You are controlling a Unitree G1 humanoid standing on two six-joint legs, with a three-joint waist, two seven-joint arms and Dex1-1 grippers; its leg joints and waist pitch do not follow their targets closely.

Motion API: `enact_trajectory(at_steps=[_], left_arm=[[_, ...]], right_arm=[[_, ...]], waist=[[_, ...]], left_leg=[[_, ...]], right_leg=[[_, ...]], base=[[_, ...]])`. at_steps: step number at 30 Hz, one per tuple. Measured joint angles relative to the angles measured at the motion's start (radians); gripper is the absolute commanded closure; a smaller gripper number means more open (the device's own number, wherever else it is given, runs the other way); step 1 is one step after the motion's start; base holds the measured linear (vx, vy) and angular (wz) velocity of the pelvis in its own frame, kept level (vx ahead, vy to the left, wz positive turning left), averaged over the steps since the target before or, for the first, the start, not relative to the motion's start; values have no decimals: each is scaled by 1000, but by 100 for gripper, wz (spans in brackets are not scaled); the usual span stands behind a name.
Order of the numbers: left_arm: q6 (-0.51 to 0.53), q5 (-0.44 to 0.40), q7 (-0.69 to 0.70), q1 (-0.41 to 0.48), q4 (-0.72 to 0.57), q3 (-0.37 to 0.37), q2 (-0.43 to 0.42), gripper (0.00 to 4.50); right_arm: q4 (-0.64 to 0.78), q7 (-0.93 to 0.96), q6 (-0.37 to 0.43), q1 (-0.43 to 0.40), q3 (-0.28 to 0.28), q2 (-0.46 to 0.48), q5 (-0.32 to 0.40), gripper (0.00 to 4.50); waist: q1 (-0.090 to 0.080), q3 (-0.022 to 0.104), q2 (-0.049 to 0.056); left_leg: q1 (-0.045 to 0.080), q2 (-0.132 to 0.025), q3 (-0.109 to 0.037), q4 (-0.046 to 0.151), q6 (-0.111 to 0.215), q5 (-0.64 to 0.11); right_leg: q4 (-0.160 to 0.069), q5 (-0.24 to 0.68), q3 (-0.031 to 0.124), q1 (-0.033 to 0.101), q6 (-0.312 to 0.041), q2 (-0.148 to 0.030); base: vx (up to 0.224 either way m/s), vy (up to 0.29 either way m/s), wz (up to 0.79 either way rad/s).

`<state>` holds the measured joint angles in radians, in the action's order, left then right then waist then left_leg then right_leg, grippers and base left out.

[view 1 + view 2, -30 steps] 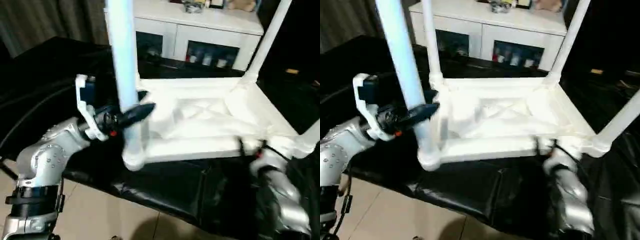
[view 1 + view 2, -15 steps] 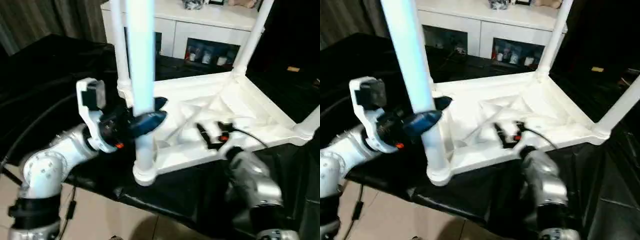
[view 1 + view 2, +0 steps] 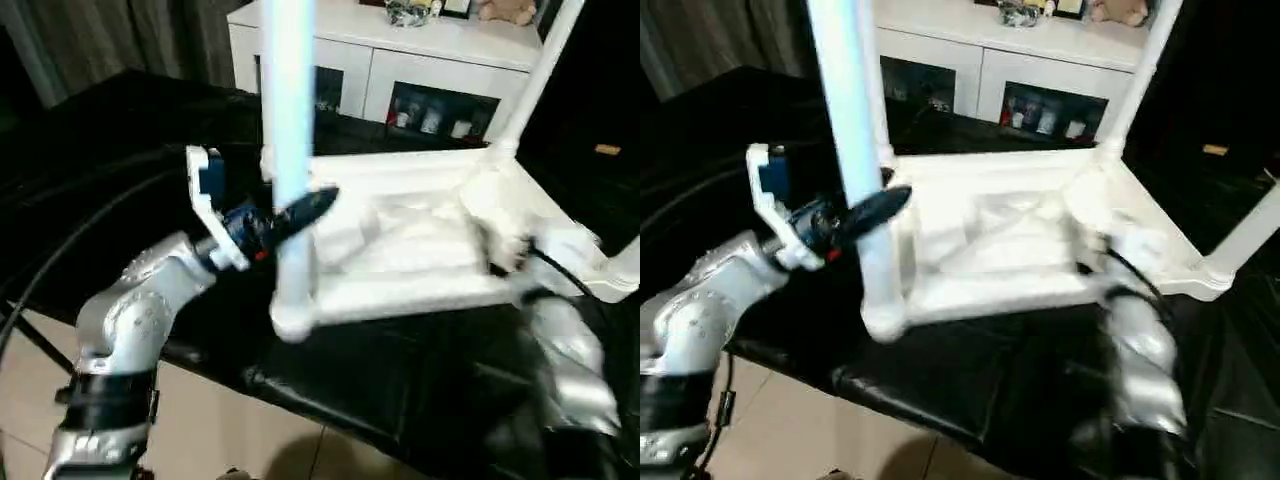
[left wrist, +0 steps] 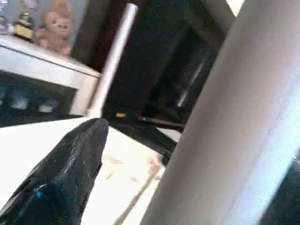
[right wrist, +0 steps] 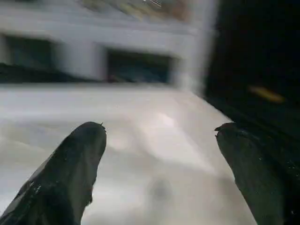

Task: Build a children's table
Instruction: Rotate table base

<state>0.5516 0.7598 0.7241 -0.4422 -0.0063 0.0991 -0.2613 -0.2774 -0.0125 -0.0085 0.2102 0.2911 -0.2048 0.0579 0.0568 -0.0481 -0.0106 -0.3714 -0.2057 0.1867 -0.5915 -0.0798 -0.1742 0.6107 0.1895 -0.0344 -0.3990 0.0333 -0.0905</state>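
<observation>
Four round white legs [image 3: 290, 150] rise from the seemingly ribbed tabletop [image 3: 420, 250].

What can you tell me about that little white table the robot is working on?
The children's table looks like smooth white plastic. It lies upside down on a black-covered surface, ribbed underside facing up, round legs rising from its corners. The left hand is open around the near left leg, which stands upright in its corner socket. The right hand is open over the underside. Behind stands a white cabinet.

Left gripper [image 4: 187, 187] fingers [image 4: 65, 173] straddle a white table leg [image 4: 234, 126]; second leg [image 4: 110, 61] beyond it, by the white cabinet [image 4: 37, 70].
</observation>
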Motion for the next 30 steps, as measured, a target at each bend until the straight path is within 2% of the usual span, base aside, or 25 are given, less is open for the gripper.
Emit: enact_trajectory(at_steps=[6, 12, 15, 17, 22, 27, 30], left_arm=[[8, 34, 61, -10, 18, 17, 8, 6], [26, 69, 101, -19, 18, 19, 2, 6], [74, 112, 134, -14, -9, 21, -15, 6], [127, 152, 167, 10, -59, 17, -42, 6], [244, 259, 192, 54, -150, -2, -68, 6], [298, 328, 180, 68, -218, -33, -34, 6], [297, 332, 154, 79, -237, -56, 9, 6]], right_arm=[[-86, 192, 44, -40, 114, -53, -34, 27], [-158, 198, 80, -39, 122, -54, -27, 27], [-274, 66, 86, 22, 94, -44, 27, 27], [-307, -21, 75, 48, 59, -51, 30, 27], [-321, -157, 65, 63, 15, -51, 35, 27], [-323, -279, 54, 88, -60, -31, 48, 27], [-316, -356, 46, 97, -107, -13, 56, 27]], waist=[[-6, -1, 11], [-10, -1, 11], [-17, -2, 11], [-24, -1, 11], [-33, -2, 10], [-39, -3, 8], [-38, -4, 6]], left_leg=[[-2, 0, 3, 0, 0, 0], [-3, 0, 6, 0, 0, 0], [-3, 0, 7, -1, 0, 0], [-3, -1, 7, -1, 0, 0], [-1, -1, 7, -1, 0, 0], [0, -2, 7, -1, 0, 0], [0, -2, 7, -1, 0, 0]], right_leg=[[1, -1, 0, -3, 1, 0], [0, 0, 0, -4, 1, 0], [0, -3, 0, -4, -4, -1], [0, -4, 0, -4, -5, 0], [1, -5, -1, -4, -6, 0], [1, -6, -1, -5, -8, 0], [1, -6, -1, -5, -9, 0]], base=[[0, 0, 0], [0, 0, 0], [0, 0, 0], [0, 0, 0], [0, 0, 0], [0, 0, 0], [0, 0, 0]])
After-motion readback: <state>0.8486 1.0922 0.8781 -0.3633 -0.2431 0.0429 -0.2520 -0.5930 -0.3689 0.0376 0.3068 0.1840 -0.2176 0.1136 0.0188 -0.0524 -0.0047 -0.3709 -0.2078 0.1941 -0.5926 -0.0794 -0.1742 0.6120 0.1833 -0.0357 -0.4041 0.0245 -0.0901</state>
